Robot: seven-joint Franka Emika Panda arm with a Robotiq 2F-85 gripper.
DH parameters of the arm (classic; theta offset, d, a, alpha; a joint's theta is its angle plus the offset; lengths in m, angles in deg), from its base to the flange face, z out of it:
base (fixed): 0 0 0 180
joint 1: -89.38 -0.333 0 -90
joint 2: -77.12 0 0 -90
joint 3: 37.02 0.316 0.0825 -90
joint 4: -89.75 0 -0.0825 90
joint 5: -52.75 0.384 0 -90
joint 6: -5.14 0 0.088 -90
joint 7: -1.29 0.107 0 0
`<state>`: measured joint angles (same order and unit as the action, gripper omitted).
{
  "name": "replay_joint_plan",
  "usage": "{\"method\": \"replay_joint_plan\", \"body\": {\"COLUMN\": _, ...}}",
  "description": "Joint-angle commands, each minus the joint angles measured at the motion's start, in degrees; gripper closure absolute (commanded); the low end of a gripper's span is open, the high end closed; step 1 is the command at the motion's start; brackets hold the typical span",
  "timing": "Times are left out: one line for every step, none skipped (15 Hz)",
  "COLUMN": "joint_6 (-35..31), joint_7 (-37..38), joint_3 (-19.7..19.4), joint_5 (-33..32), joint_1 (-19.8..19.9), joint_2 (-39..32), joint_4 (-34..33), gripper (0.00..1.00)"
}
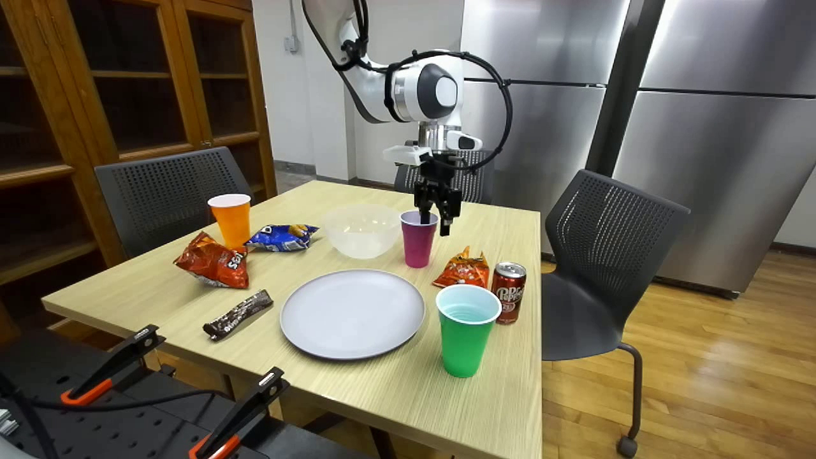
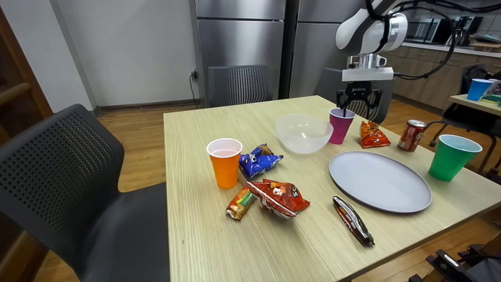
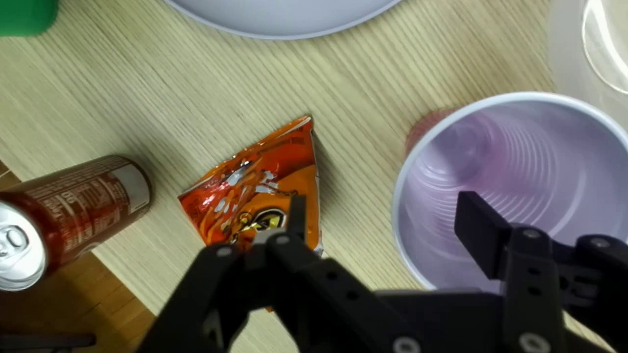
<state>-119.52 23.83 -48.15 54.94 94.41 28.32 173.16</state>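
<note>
the pale wooden table (image 1: 408, 389) bears everything at hand. with the purple cup (image 1: 417, 248) as clock centre in an exterior view, the grey plate (image 1: 352, 314) lies between seven and eight, and the cloudy bowl (image 1: 360, 245) sits at nine, just beside the cup.

that cup stands upright under the pincer (image 2: 356, 114), whose fingers are spread: one dips into its mouth, the other hangs outside, the wall between them and nothing gripped. a good pinch would draw both fingers evenly onto the wall, and softly, since such a thin cup is likely to buckle or tip. the outer finger should keep clear of the orange packet (image 1: 463, 273) at four, and a drift toward nine could knock the bowl.

the green cup (image 1: 467, 338) stands at five and the orange cup (image 1: 233, 223) far off at nine; neither shows readable writing. the red packet (image 1: 217, 262), also toward nine, carries a few pale letters, creased past reading; the blue packet (image 1: 284, 238), nearer in, has print too small to read; the orange packet shows an eye but no clear word. the can (image 1: 509, 293), farther out at four, reads "dr pepper", with "23" below. the dark bar (image 1: 238, 315) at eight has blurred print, and the gold bar (image 2: 239, 203), against or under the red packet in an exterior view, bears a green label too tiny to read.
</note>
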Motion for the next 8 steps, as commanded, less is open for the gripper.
{"method": "replay_joint_plan", "body": {"joint_6": 3.04, "joint_7": 1.09, "joint_3": 0.04, "joint_5": 0.35, "joint_1": 0.31, "joint_2": -1.6, "joint_4": -3.49, "gripper": 0.51}}
{"method": "replay_joint_plan", "body": {"joint_6": 3.21, "joint_7": 1.03, "joint_3": 0.07, "joint_5": 0.38, "joint_1": 0.35, "joint_2": -1.66, "joint_4": -3.6, "gripper": 0.6}}
{"method": "replay_joint_plan", "body": {"joint_6": 3.35, "joint_7": 1.02, "joint_3": 0.07, "joint_5": 0.41, "joint_1": 0.39, "joint_2": -1.74, "joint_4": -3.74, "gripper": 0.66}}
{"method": "replay_joint_plan", "body": {"joint_6": 3.6, "joint_7": 1.02, "joint_3": 0.09, "joint_5": 0.46, "joint_1": 0.46, "joint_2": -1.83, "joint_4": -3.93, "gripper": 0.75}}
{"method": "replay_joint_plan", "body": {"joint_6": 3.92, "joint_7": 0.97, "joint_3": 0.14, "joint_5": 0.54, "joint_1": 0.55, "joint_2": -1.85, "joint_4": -4.07, "gripper": 0.82}}
{"method": "replay_joint_plan", "body": {"joint_6": 4.15, "joint_7": 0.93, "joint_3": 0.16, "joint_5": 0.58, "joint_1": 0.61, "joint_2": -1.79, "joint_4": -4.09, "gripper": 0.9}}
{"method": "replay_joint_plan", "body": {"joint_6": 4.32, "joint_7": 0.88, "joint_3": 0.19, "joint_5": 0.61, "joint_1": 0.66, "joint_2": -1.64, "joint_4": -4.0, "gripper": 0.97}}
{"method": "replay_joint_plan", "body": {"joint_6": 4.4, "joint_7": 0.88, "joint_3": 0.2, "joint_5": 0.61, "joint_1": 0.67, "joint_2": -1.47, "joint_4": -3.82, "gripper": 1.0}}
